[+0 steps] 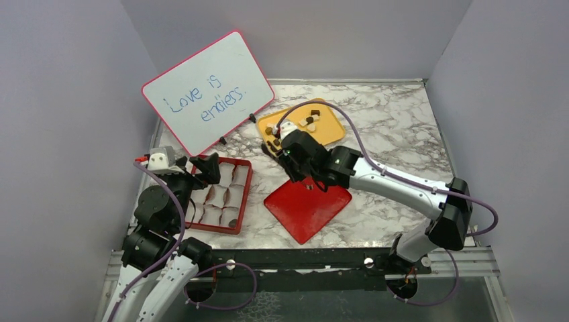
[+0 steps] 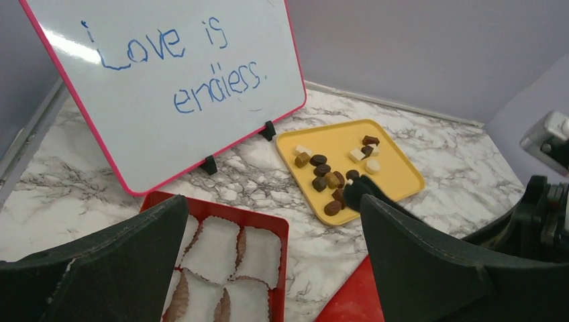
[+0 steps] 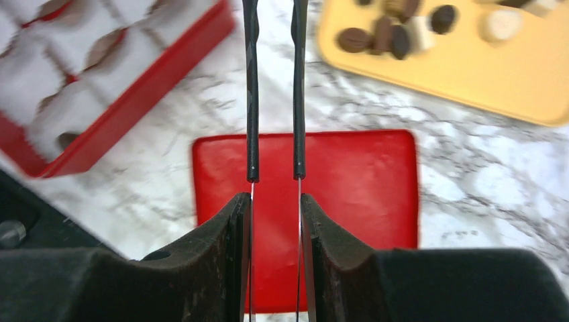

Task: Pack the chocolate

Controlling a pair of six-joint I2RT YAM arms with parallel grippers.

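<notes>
marble table (image 2: 255,178): one tray (image 2: 396,178), chocolate (image 2: 322,170), one tweezers (image 3: 251,100)

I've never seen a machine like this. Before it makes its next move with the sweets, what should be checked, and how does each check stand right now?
1. Chocolate left to pick: ok, loose pieces lie on the yellow tray.
2. Red box open, paper cups showing: ok; the red lid lies apart on the table.
3. Right gripper shut on the tweezers: ok.
4. A piece between the tweezers' tips: cannot tell; no view shows the tips clearly.
5. Left gripper open, holding nothing, above the red box: ok.
</notes>
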